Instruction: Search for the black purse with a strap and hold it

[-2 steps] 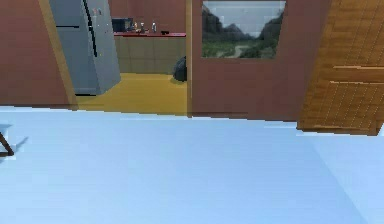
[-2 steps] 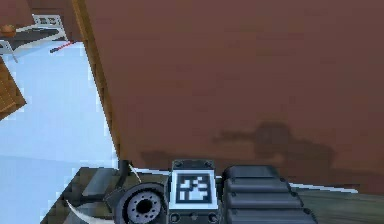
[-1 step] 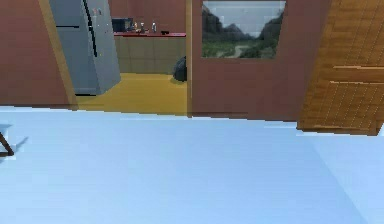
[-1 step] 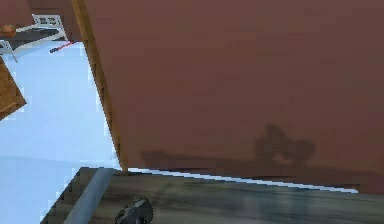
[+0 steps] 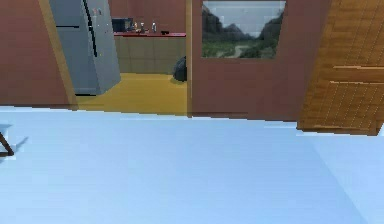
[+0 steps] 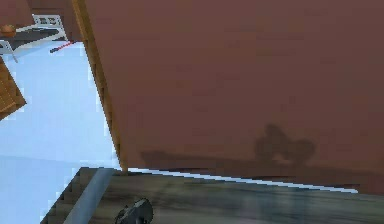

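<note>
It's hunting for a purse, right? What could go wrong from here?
The dark lump on the kitchen floor is too small to identify; it may not be the purse. The base could clip the door frame on the way. The wall looks close on the arm side, so extending here might hit it.

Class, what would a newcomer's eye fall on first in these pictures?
A large landscape picture hangs at the forward view's upper middle, with a tall grey refrigerator standing farther to its left. In the arm side view, a broad reddish-brown wall looms, with a small dark rounded thing at the bottom edge.
</note>
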